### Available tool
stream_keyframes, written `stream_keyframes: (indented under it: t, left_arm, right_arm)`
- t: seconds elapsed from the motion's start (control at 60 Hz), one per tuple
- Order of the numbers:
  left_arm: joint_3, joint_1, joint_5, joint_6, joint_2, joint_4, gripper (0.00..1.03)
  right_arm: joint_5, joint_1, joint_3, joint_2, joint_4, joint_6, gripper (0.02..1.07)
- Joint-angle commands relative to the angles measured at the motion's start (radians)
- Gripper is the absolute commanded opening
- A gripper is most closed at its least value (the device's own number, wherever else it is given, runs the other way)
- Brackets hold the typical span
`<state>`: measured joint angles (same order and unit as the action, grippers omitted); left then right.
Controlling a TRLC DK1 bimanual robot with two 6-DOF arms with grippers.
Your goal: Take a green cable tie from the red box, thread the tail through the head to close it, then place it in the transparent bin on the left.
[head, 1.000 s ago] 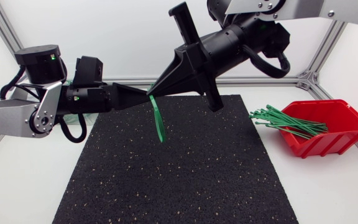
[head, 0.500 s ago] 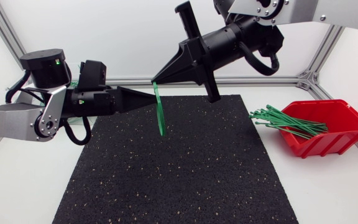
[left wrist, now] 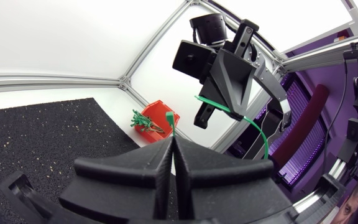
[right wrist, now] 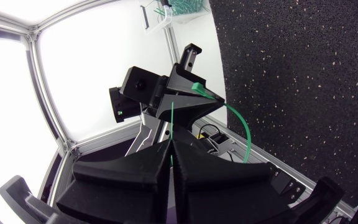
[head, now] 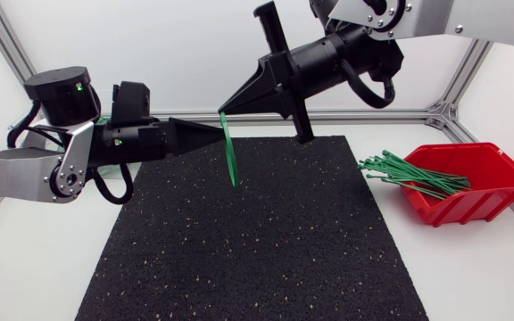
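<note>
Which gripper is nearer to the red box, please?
Right, narrowly. The right gripper lies on the side toward the red box; the left gripper faces it from farther off, their tips nearly meeting.

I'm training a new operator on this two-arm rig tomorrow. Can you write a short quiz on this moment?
1. True or false: the tie lies flat on the mat.
2. Which is shut on the tie? A: the left gripper only. B: the right gripper only. C: both.
3. Where are the spare ties?
Key: 1 false, it hangs above the mat. 2 C. 3 in the red box, to the mat's right, with some ends sticking out over its rim.
</note>
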<state>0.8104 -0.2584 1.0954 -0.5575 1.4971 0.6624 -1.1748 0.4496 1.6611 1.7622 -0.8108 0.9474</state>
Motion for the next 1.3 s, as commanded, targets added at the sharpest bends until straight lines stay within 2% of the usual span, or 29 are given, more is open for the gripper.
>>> stream_keyframes:
  t: [0.0,0.233,0.467,0.733,0.817,1.133,1.2,1.283]
  left_arm:
    - [-0.011,-0.004,-0.011,-0.028,-0.015,0.026,0.03]
    - [-0.024,-0.013,-0.068,-0.033,-0.031,0.065,0.03]
    - [-0.053,-0.058,-0.12,-0.022,-0.029,0.12,0.03]
    - [-0.103,-0.03,-0.12,0.03,0.0,0.123,0.03]
    - [-0.109,-0.027,-0.12,0.033,-0.005,0.123,0.03]
    - [-0.157,-0.016,-0.117,0.038,-0.043,0.123,0.03]
    - [-0.162,-0.015,-0.114,0.038,-0.052,0.123,0.03]
    - [-0.163,-0.016,-0.112,0.036,-0.06,0.123,0.04]
  right_arm:
    - [0.0,0.001,-0.027,0.016,0.002,0.037,0.07]
    - [0.0,0.006,-0.044,0.005,0.002,0.037,0.07]
    - [0.0,0.004,-0.07,-0.013,0.019,0.037,0.07]
    - [-0.014,0.014,-0.339,-0.156,0.361,0.059,0.07]
    - [-0.005,0.006,-0.419,-0.202,0.489,0.113,0.07]
    - [-0.013,0.018,-0.475,-0.205,0.493,0.136,0.07]
    - [-0.006,0.02,-0.508,-0.194,0.552,0.136,0.07]
    - [0.047,0.043,-0.56,-0.225,0.679,0.148,0.07]
